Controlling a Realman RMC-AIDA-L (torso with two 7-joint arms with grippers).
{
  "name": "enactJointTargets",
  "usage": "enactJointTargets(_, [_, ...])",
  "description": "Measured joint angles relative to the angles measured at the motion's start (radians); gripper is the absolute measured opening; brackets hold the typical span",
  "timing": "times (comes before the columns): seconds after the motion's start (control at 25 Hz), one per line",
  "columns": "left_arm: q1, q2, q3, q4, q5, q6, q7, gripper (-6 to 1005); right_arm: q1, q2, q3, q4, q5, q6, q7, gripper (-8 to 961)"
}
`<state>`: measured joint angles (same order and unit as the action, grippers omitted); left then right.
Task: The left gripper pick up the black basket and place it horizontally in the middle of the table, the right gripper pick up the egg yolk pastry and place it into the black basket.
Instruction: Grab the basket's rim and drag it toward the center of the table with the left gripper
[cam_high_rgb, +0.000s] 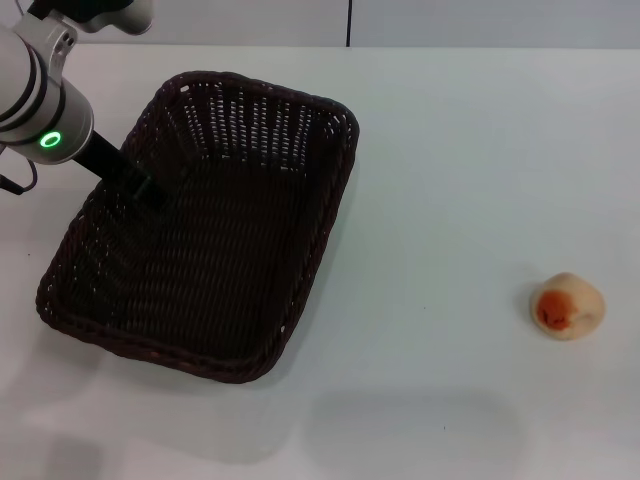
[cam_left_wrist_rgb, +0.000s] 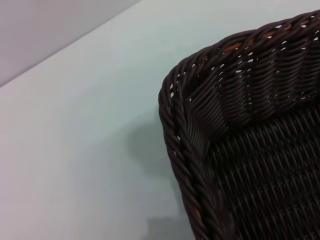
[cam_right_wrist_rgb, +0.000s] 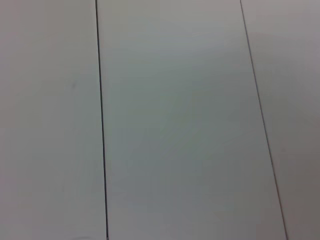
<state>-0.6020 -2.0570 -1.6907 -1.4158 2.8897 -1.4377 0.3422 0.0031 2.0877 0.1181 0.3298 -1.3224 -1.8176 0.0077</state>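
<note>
The black basket (cam_high_rgb: 215, 250) lies aslant on the left half of the white table (cam_high_rgb: 450, 180); it is empty. My left gripper (cam_high_rgb: 143, 188) reaches down from the upper left and holds the basket's left long rim, one finger inside the wall. The left wrist view shows a basket corner (cam_left_wrist_rgb: 210, 130) close up, with a shadow on the table beside it. The egg yolk pastry (cam_high_rgb: 566, 306) sits alone on the table at the right, its orange-red spot facing the front. My right gripper is out of view; the right wrist view shows only pale panels.
The table's far edge (cam_high_rgb: 480, 47) runs along the top of the head view, with a wall behind it. Bare white table lies between the basket and the pastry.
</note>
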Motion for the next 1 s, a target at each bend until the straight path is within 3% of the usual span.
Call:
enactJointTargets(0.2, [-0.014,0.015,-0.018,0.012,0.001,-0.003,0.0,783,0.0,0.0,0.0,0.0,0.0,0.0,0.0,773])
enactJointTargets(0.36, [-0.015,0.017,-0.029,0.012,0.0,-0.001,0.005,582,0.0,0.0,0.0,-0.002,0.0,0.0,0.0,773])
enactJointTargets(0.76, [-0.016,0.017,-0.021,0.012,0.0,-0.003,0.017,336,-0.002,0.0,0.0,-0.003,0.0,0.0,0.0,774])
enactJointTargets(1.0, [-0.014,0.0,0.024,-0.017,-0.001,0.004,0.158,265,-0.002,0.0,0.0,-0.003,-0.001,0.0,0.0,774])
